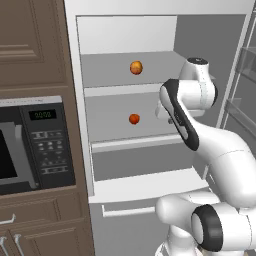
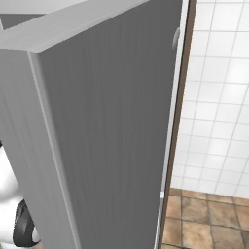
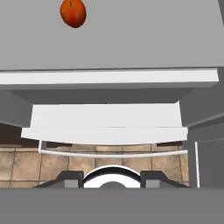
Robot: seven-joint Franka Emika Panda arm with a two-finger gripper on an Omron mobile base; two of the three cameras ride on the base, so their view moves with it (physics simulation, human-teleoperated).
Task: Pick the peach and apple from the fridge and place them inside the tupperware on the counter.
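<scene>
Orange-yellow, the peach [image 1: 136,67] sits on the fridge [image 1: 125,35] top shelf; we see the redder apple [image 1: 134,119] one shelf below, also in the hand view [image 3: 73,12]. Our end effector's opening we cannot tell. Microwave [image 1: 30,145] stands left.

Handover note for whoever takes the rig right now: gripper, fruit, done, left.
Gripper: its tips don't show clearly in the hand view, so open or shut cannot be told; nothing visibly held.
Fridge: door open, arm reaching in front of the shelves.
Peach: on the upper shelf, untouched.
Apple: on the shelf below, between the front and the middle; also at the top of the hand view.
Done: fridge opened, arm positioned before it.
Left: pick both fruits, carry them to the tupperware on the counter.
</scene>
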